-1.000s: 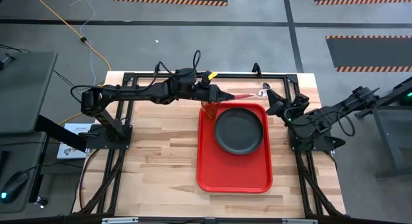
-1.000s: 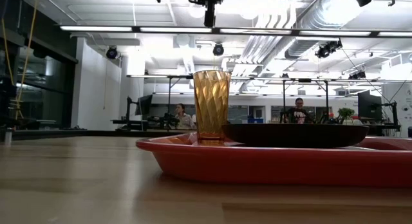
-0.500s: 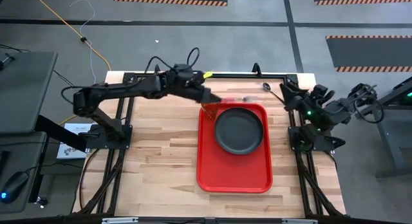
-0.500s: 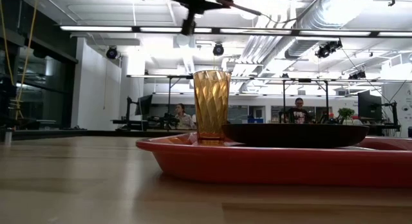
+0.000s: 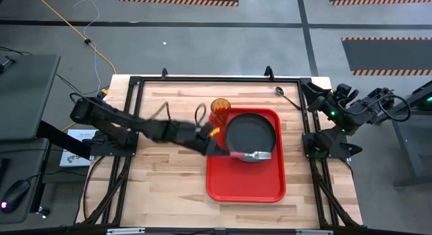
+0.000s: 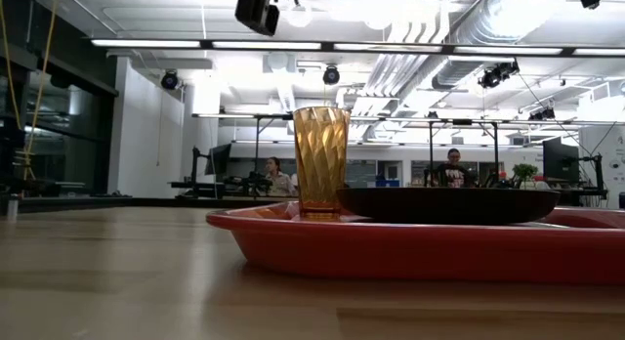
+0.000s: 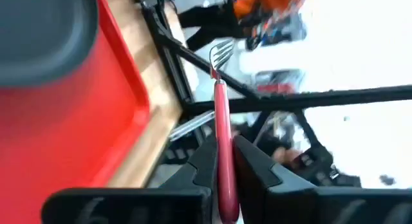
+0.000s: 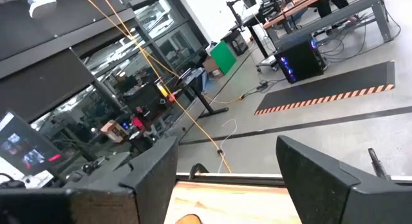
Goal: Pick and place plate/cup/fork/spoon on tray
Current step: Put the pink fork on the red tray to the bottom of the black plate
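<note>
The red tray (image 5: 246, 177) lies at the table's middle right. On it rest the dark plate (image 5: 250, 134) and, at its far left corner, the upright amber cup (image 5: 220, 107); in the low view the cup (image 6: 320, 162) stands beside the plate (image 6: 449, 203). My left gripper (image 5: 226, 152) is shut on the pink-handled fork (image 5: 251, 154) above the plate's near rim. The spoon (image 5: 283, 94) lies flat on the table beyond the tray's far right corner. My right gripper (image 8: 225, 179) stands open at the table's far right edge, holding nothing. My left gripper pinches the fork's pinkish-red handle (image 7: 223, 161) between its two fingers. The fingers come about level from the table's left and lie along the fork. The fork sticks out ahead of them, its tines (image 7: 221, 53) toward the table's right, lifted clear above the plate and tray.
A black frame (image 5: 202, 80) runs along the table's far edge and both sides. Bare wood (image 5: 169, 188) lies left of and nearer than the tray. The tray's near half (image 5: 246, 184) is bare red plastic.
My left gripper has carried the fork from high above the tray's far edge toward the near edge; the fork now hangs over the plate's near rim. My right arm has drawn back from beside the spoon toward the table's right edge.
</note>
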Controlling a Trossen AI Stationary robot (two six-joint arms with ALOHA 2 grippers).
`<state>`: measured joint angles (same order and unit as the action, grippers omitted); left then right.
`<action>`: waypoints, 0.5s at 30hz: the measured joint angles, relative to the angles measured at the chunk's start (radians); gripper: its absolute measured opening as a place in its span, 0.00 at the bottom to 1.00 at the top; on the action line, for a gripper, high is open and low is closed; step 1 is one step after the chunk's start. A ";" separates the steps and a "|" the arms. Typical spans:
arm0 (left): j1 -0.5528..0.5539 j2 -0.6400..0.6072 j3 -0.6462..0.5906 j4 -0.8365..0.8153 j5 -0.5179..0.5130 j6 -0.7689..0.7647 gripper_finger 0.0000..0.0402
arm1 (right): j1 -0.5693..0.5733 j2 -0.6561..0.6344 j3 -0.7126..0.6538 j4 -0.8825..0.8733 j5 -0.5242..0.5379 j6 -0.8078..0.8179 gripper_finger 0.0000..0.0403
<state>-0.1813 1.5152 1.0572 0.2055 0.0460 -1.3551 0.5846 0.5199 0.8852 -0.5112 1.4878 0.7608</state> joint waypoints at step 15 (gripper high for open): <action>-0.199 0.165 -0.016 -0.077 -0.310 -0.074 0.05 | -0.001 0.018 0.000 -0.196 -0.122 0.319 0.63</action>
<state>-0.3808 1.6801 1.0416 0.1283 -0.2641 -1.4290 0.5841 0.5374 0.8856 -0.7067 1.3653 1.0796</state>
